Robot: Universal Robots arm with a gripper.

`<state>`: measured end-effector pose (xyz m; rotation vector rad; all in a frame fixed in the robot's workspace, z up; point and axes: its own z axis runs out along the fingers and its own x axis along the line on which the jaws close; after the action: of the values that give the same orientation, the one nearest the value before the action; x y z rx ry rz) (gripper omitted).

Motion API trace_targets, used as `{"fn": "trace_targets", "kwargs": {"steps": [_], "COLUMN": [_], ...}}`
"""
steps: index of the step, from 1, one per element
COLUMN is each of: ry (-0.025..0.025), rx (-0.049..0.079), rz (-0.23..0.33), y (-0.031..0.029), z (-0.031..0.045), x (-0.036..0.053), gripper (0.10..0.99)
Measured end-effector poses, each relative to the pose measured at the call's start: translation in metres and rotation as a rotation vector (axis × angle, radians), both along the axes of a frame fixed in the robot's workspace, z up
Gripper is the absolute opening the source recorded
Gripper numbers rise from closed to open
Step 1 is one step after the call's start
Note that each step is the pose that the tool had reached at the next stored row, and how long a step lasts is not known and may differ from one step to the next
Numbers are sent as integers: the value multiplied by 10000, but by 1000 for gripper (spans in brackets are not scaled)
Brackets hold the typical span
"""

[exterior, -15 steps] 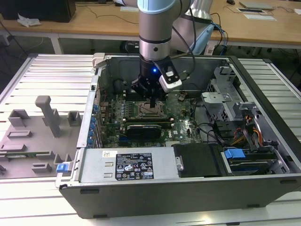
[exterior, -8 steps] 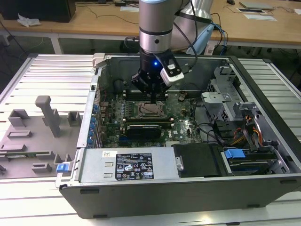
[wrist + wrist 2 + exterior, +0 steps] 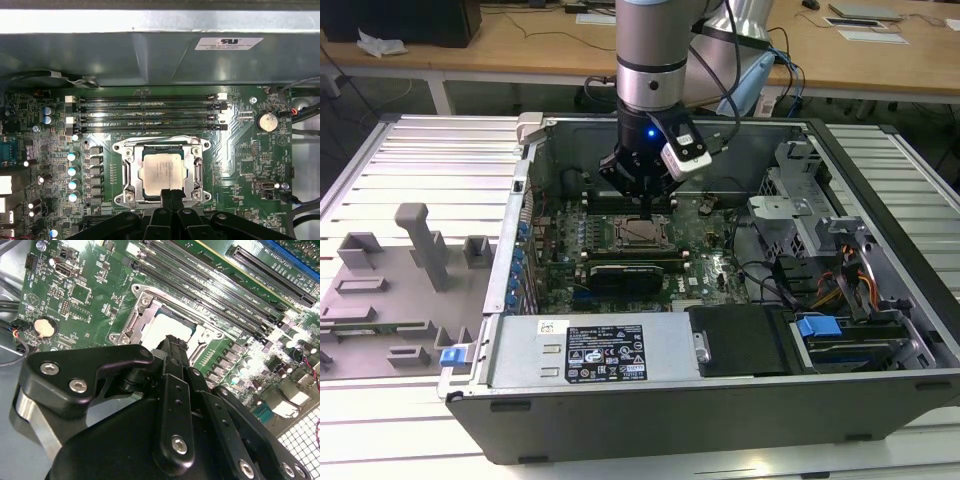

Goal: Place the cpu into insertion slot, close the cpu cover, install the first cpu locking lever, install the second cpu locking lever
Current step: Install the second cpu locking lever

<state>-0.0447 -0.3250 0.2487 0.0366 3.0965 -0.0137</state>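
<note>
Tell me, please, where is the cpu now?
The cpu lies in the insertion slot at the middle of the green board, framed by the cpu cover, beside the memory slots. In both wrist views the gripper hangs at its edge.

Silver-beige cpu [image 3: 163, 171] — green motherboard [image 3: 250, 155].

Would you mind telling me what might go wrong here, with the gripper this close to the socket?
1. The gripper, its fingers together, sits at the edge of the cpu cover; a sideways slip could scrape the cpu lying in the insertion slot.
2. Small capacitors and memory slots crowd the socket, so a wide arm motion might strike them.
3. The case wall stands close, limiting room.
</note>
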Motion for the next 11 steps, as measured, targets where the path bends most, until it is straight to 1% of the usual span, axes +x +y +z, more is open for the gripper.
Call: {"fn": "trace_targets", "kwargs": {"steps": [4, 7, 10, 11], "ry": [0, 1, 0, 0], "rx": [17, 69, 70, 69], "rz": [0, 0, 0, 0], "y": [0, 0, -32, -56], "z": [0, 0, 0, 0], "x": [0, 0, -1, -3], "gripper": [106, 106, 106, 106]}}
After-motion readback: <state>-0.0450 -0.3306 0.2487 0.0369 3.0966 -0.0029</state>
